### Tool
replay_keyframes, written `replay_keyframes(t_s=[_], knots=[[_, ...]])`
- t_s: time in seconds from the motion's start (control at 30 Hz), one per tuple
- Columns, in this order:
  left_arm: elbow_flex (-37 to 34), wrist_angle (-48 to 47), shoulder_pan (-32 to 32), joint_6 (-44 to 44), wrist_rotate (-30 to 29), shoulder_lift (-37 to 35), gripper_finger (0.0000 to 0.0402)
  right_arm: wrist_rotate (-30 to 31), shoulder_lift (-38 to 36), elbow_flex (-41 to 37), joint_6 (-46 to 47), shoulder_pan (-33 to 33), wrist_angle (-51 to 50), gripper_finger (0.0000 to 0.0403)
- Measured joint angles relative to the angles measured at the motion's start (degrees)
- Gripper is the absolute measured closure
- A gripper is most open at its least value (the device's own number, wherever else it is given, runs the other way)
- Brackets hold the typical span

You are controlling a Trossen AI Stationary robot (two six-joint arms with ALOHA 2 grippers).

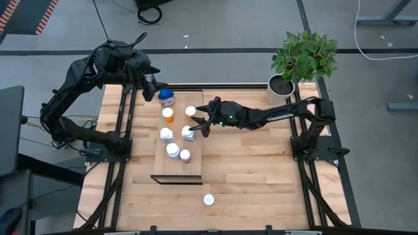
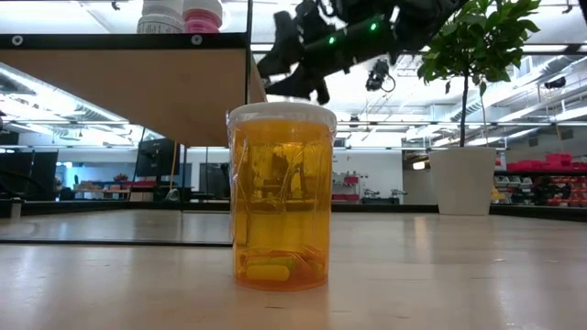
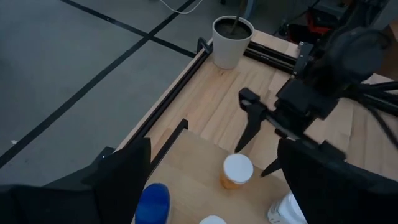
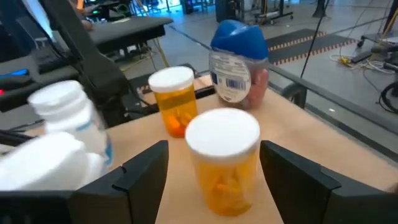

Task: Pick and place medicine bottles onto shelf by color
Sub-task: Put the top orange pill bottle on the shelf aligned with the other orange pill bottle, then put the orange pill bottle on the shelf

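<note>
The shelf [image 1: 177, 166] is a light-wood board raised on a dark frame left of the table's middle. Several medicine bottles stand on it: a blue-capped one [image 1: 166, 98], two orange ones [image 1: 168, 114] [image 1: 191, 112], white ones [image 1: 166, 135] and a pink one [image 1: 185, 156]. My right gripper [image 1: 198, 121] is open, its fingers on either side of the white-capped orange bottle [image 4: 222, 162] and a little behind it, not touching. My left gripper [image 1: 154, 87] hangs open above the shelf's far left corner. Another orange bottle [image 2: 281, 197] stands on the table near the front edge.
A white plant pot [image 1: 282, 85] with a green plant stands at the table's far right. Dark rails [image 1: 124, 130] run along both sides of the table. Bare wood lies right of the shelf and in front of it, around the lone bottle [image 1: 208, 200].
</note>
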Motion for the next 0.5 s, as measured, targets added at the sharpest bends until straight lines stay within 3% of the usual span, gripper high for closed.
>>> replay_keyframes(t_s=[0.23, 0.4, 0.5], knots=[[0.0, 0.4, 0.0, 0.0, 0.0, 0.0, 0.0047, 0.2, -7.2, 0.0, 1.1, 1.4, -4.8, 0.0143], [0.0, 0.4, 0.0, -0.3, 0.0, 0.0, 0.0047, 0.4, -13.1, 0.0, 8.2, 2.8, -17.1, 0.0143], [0.0, 0.4, 0.0, -0.4, 0.0, 0.0, 0.0047, -2.8, -15.8, 0.0, 14.6, 4.0, -26.0, 0.0143]])
